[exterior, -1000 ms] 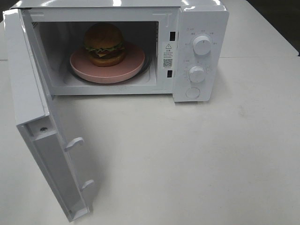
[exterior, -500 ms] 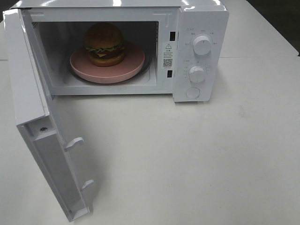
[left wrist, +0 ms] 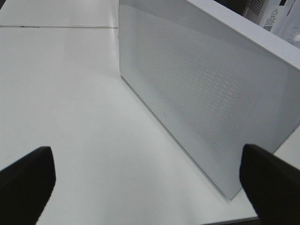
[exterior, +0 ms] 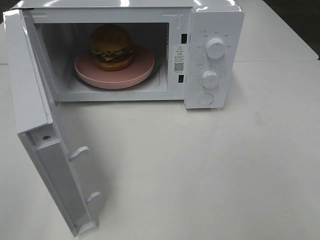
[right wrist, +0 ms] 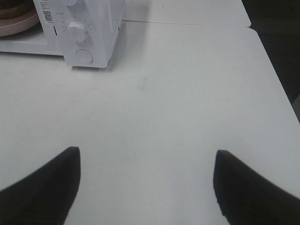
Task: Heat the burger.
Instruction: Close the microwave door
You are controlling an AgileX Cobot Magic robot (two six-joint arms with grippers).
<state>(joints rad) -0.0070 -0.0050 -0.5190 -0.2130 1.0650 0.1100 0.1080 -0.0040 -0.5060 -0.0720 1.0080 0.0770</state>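
Burger [exterior: 111,47]: round, glossy brown domed bun, green lettuce frill, yellow cheese, dark patty. Upright, intact. Seated on pink plate [exterior: 142,67], offset toward 12 o'clock, inside open microwave [exterior: 215,20].

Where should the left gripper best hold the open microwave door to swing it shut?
The door's free end, farthest from the hinge, probably from its flat outer face, which the left gripper faces with jaws open. Its latch hooks stick out of the inner side; avoid those.

From here my rig shows only the left claw [left wrist: 149,185] and the right claw [right wrist: 147,187]. Each has two matte black, wedge-shaped fingers [left wrist: 28,180] with plain surfaces and blunt, rounded tips.
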